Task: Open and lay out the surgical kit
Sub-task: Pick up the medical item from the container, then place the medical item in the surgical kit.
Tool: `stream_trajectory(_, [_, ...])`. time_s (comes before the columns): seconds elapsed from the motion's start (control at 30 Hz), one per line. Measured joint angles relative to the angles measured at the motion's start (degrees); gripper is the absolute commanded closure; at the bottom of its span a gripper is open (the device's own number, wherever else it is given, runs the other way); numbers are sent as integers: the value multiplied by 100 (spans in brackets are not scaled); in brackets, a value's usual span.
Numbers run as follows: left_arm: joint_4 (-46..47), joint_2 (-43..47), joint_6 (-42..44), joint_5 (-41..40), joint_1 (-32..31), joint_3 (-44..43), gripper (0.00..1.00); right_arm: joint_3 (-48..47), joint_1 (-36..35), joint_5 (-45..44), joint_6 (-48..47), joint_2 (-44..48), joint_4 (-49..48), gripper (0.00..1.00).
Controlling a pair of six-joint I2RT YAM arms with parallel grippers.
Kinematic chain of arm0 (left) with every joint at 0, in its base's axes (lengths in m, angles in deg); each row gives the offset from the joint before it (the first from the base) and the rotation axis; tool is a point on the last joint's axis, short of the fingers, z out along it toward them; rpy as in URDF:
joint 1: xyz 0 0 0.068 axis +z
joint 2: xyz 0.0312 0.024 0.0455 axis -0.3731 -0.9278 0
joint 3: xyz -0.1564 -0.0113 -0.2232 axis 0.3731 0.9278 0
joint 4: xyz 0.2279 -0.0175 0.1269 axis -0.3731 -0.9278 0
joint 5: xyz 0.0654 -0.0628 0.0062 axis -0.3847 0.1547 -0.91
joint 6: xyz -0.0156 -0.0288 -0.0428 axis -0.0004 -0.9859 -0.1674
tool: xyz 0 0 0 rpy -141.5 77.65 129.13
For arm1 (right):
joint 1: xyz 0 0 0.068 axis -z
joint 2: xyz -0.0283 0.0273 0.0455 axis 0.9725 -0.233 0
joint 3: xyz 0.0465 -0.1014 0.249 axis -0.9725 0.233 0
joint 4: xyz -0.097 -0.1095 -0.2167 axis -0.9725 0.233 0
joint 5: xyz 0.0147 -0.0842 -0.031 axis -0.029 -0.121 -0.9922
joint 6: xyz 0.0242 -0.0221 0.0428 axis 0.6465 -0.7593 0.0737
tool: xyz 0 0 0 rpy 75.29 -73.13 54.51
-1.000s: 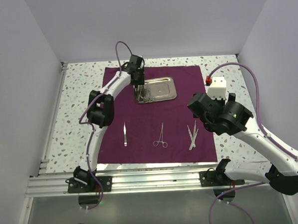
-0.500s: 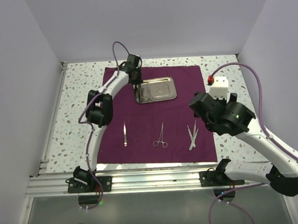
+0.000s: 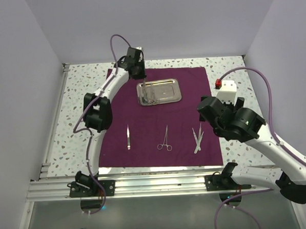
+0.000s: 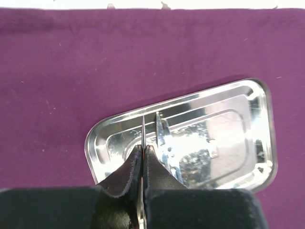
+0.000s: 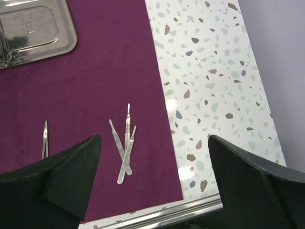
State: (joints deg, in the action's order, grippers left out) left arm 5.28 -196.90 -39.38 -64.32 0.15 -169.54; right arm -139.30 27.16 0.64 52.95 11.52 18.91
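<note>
While the top view places the left hand [image 3: 141, 76] over the far-left corner of the steel tray [image 3: 169, 90], the left wrist view shows its fingers pinching a thin silver instrument [image 4: 143, 126], seen edge-on above the tray's mirrored floor. The tray sits on the far half of the maroon cloth [image 3: 179, 128], which lies flat on the speckled bench [image 3: 80, 92].

From above, 3 groups lie in a row on the cloth's near half: a scalpel [image 3: 128, 137], ring-handled forceps [image 3: 164, 139] and 3 slim handles [image 3: 198, 138]. The right wrist view shows those 3 crossing one another, and also ring handles [image 5: 12, 56] at the tray's edge; whether they belong to the pinched instrument cannot be told. The right hand [image 5: 153, 138] hangs spread wide and empty above the cloth's right border.
</note>
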Motion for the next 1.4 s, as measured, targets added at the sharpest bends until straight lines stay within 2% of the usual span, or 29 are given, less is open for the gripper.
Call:
stream_trajectory(0.17, [-85,492,-15,4,0,170,100,151,0,79,-2,227,-103,2])
stream_trajectory(0.47, [-46,2114,-28,20,-48,2686,100,509,7,461,-138,533,-354,1])
stream_trajectory(0.6, [70,2498,-105,107,-157,3550,100,654,22,723,-286,562,-566,2])
stream_trajectory(0.7, [170,2601,-269,136,-258,3842,100,772,26,981,-428,553,-769,2])
stream_trajectory(0.83, [203,2378,-487,116,-350,3329,100,807,26,1386,-575,446,-949,2])
stream_trajectory(1.0, [308,1486,-632,-2,-356,1615,100,807,26,1690,-647,321,-977,2])
stream_trajectory(1.13, [299,916,-638,-70,-354,750,100,804,26,1652,-645,483,-881,2])
stream_trajectory(1.23, [286,586,-640,-81,-354,450,100,807,26,1580,-629,763,-758,2])
stream_trajectory(1.4, [107,409,-640,-85,-354,498,100,800,26,1261,-520,1128,-459,2])
